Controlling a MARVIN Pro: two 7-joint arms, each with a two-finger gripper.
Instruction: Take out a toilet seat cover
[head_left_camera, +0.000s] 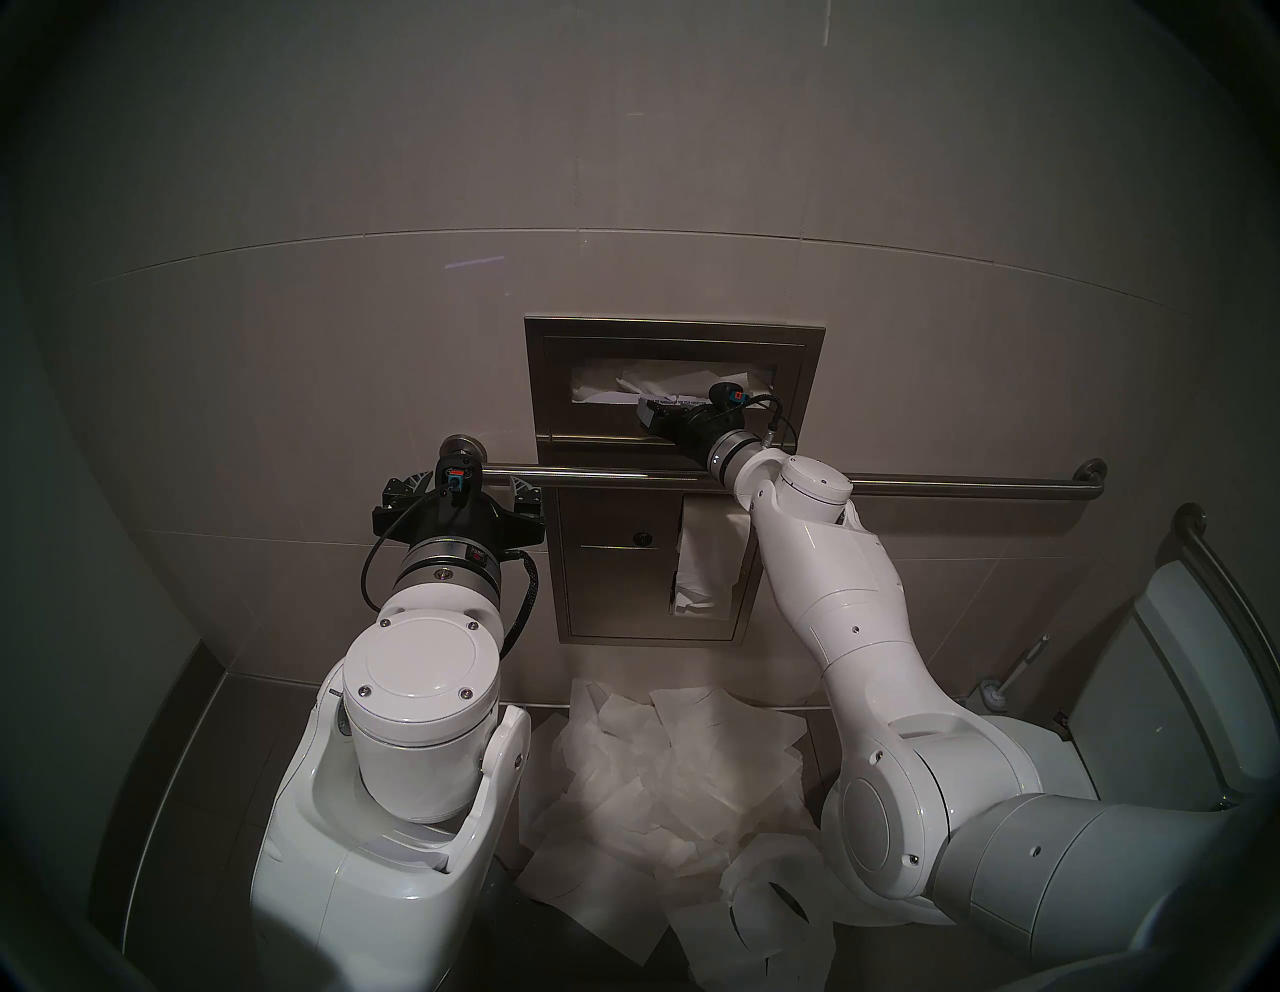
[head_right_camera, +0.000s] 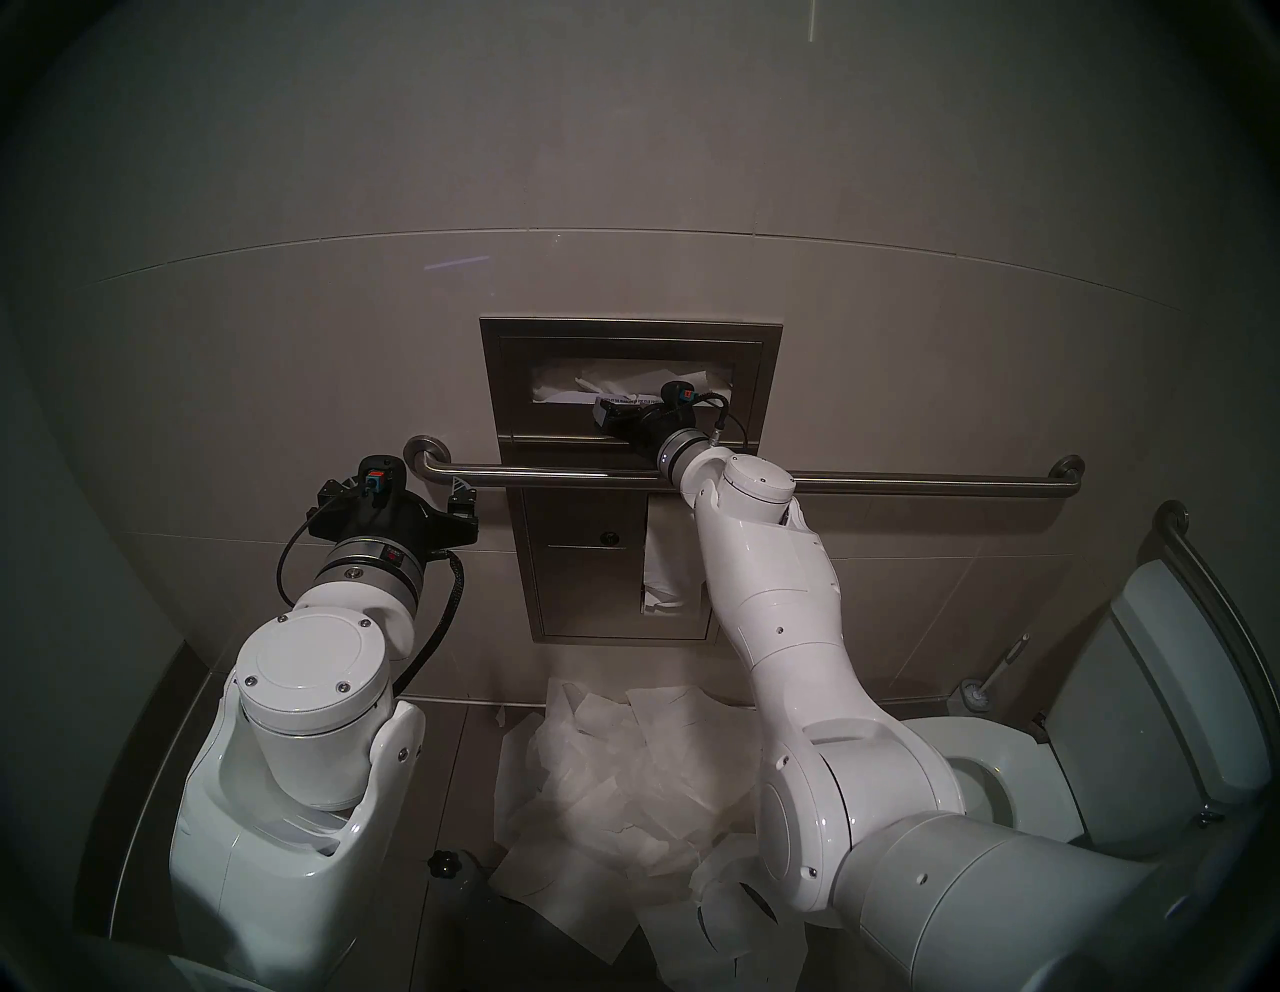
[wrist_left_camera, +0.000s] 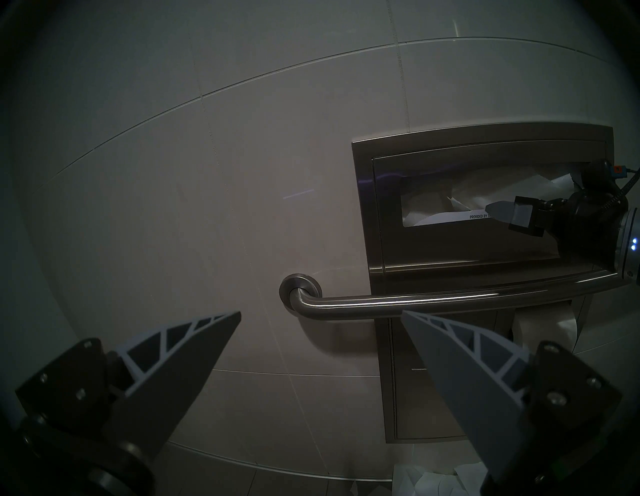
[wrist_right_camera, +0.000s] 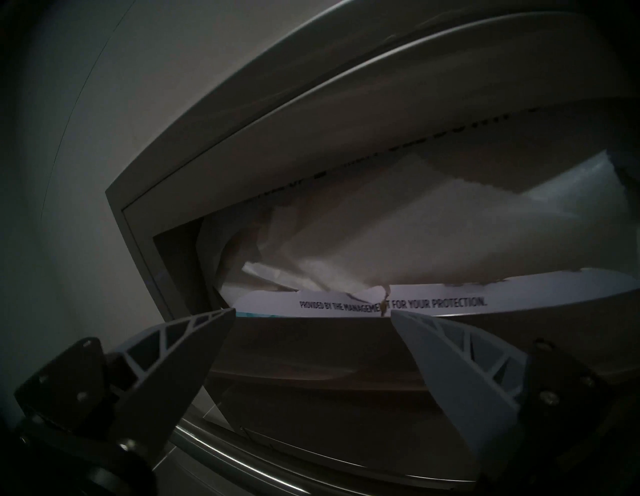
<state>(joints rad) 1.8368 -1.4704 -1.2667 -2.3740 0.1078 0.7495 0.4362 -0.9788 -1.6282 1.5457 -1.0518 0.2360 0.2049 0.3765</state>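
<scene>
Crinkled white toilet seat covers (wrist_right_camera: 381, 242) fill the slot of the recessed steel dispenser (head_left_camera: 547, 388), behind a card strip printed "PROVIDED BY THE MANAGEMENT FOR YOUR PROTECTION". They also show in the head view (head_left_camera: 658, 381) and the left wrist view (wrist_left_camera: 485, 194). My right gripper (wrist_right_camera: 313, 313) is open and empty, its tips just below and in front of the slot's lower edge; it shows in the head view (head_left_camera: 647, 412). My left gripper (wrist_left_camera: 320, 313) is open and empty, left of the dispenser near the grab bar's end (head_left_camera: 469, 485).
A steel grab bar (head_left_camera: 609, 474) runs across the dispenser below the slot. A toilet paper roll (head_left_camera: 706, 561) hangs in the lower panel. Several loose seat covers (head_left_camera: 665, 762) lie on the floor. A toilet (head_left_camera: 1177, 693) and brush (head_left_camera: 997, 693) stand at the right.
</scene>
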